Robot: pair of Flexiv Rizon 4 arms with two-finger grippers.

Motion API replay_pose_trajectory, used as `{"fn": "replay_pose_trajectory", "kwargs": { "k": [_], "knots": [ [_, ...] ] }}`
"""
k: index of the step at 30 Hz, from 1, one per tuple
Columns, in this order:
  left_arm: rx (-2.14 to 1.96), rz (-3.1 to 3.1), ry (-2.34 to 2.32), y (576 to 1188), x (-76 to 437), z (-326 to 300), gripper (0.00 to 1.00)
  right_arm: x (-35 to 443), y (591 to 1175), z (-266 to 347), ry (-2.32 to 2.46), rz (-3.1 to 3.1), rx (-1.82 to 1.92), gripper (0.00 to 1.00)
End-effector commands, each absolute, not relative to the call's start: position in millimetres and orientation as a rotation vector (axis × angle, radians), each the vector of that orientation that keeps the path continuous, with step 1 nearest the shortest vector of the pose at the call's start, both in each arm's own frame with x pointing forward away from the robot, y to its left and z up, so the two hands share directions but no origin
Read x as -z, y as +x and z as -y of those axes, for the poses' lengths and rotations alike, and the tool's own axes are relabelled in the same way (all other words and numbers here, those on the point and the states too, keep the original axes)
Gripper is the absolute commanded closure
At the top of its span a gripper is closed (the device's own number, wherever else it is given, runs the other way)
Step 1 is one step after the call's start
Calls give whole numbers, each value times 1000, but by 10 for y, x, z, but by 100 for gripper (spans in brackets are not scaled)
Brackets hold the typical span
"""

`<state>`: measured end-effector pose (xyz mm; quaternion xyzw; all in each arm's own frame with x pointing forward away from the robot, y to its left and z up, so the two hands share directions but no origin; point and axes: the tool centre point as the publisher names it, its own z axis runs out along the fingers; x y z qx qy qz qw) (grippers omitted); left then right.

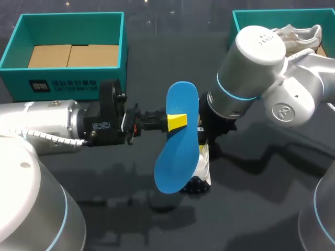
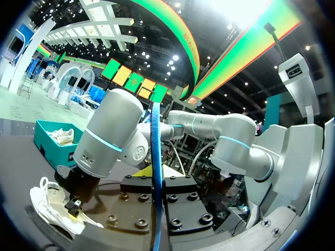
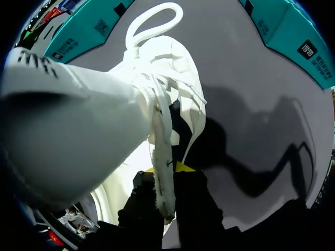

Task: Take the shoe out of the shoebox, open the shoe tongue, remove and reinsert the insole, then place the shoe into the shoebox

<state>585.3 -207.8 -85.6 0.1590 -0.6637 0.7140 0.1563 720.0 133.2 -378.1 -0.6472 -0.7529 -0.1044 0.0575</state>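
A blue insole (image 1: 176, 138) hangs upright over the table's middle, with my left gripper (image 1: 177, 121) shut on its edge. In the left wrist view the insole (image 2: 155, 157) shows edge-on as a thin blue strip between the fingers of the left gripper (image 2: 155, 184). Behind the insole sits the white shoe (image 1: 204, 166), low over the table. My right gripper (image 3: 163, 180) is shut on a thin laced strip of the shoe (image 3: 167, 68) by its opening. In the head view the insole hides the right gripper's fingers. The left wrist view has the shoe (image 2: 49, 206) beside the right arm's hand.
A teal shoebox (image 1: 15, 47) with a cardboard floor stands at the back left. Another teal box (image 1: 235, 23) at the back right holds a second white shoe (image 1: 301, 36). The dark table (image 1: 251, 209) lies bare in front.
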Motion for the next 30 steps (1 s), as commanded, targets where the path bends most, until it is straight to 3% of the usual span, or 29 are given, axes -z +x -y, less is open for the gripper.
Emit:
{"fn": "replay_pose_trajectory", "kwargs": {
  "k": [1, 11, 12, 14, 16, 17, 30],
  "knots": [
    [-2047, 1899, 459, 5841, 866, 2093, 100, 3851, 7194, -1352, -1958, 2282, 322, 100],
    [-2047, 1899, 459, 5841, 866, 2093, 100, 3952, 7134, -1344, -1954, 2255, 295, 100],
    [-2047, 1899, 459, 5841, 866, 2093, 100, 3951, 7132, -1344, -1955, 2254, 294, 92],
    [-2047, 1899, 459, 5841, 866, 2093, 100, 3933, 7132, -1347, -1959, 2249, 286, 60],
    [-2047, 1899, 459, 5841, 866, 2093, 100, 3900, 7139, -1355, -1969, 2241, 266, 7],
    [-2047, 1899, 459, 5841, 866, 2093, 100, 3880, 7144, -1358, -1973, 2239, 262, 0],
    [-2047, 1899, 459, 5841, 866, 2093, 100, 3394, 7174, -1145, -1953, 2154, 243, 0]
  ]
}}
